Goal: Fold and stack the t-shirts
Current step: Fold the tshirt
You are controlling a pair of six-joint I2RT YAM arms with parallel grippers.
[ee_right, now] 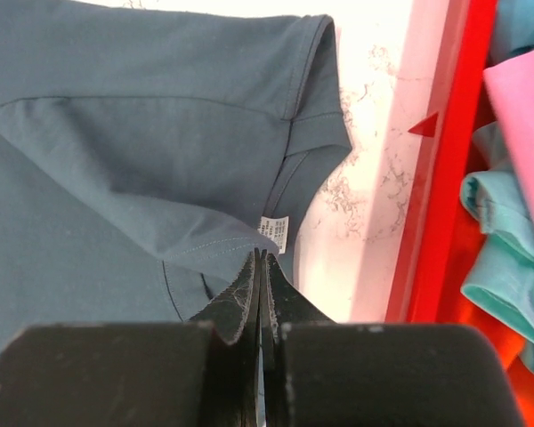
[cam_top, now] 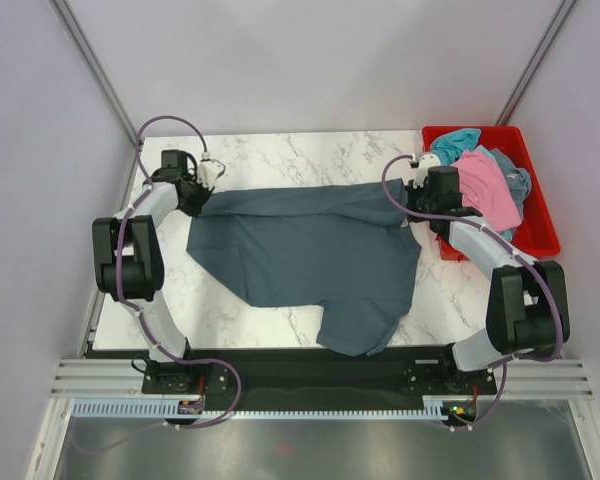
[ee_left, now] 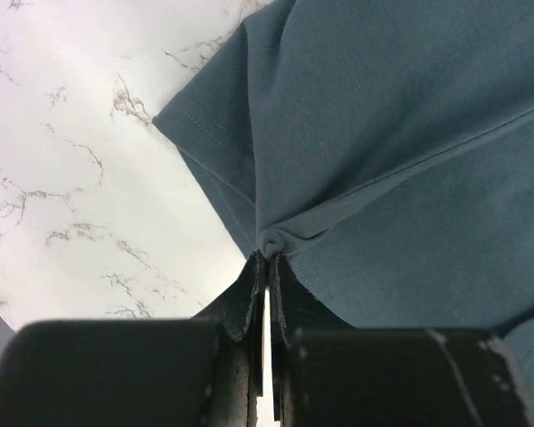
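The slate-blue t-shirt (cam_top: 310, 265) lies spread on the marble bench (cam_top: 280, 155), its far edge stretched between the arms. The left claw (ee_left: 267, 260) is pinched tight on one corner, and the right claw (ee_right: 261, 258) grips the other beside the white tag (ee_right: 274, 231). A pink shirt (cam_top: 488, 188) sits in the red bin (cam_top: 542, 235).

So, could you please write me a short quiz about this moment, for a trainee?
1. Fill in: the left gripper and the right gripper are each shut on the ___.
2. True or false: the white tag lies close to the right gripper's fingertips.
3. The pink t-shirt lies: A) in the left gripper, B) in the red bin, C) in the right gripper.
Key: 1 slate-blue t-shirt; 2 true; 3 B.
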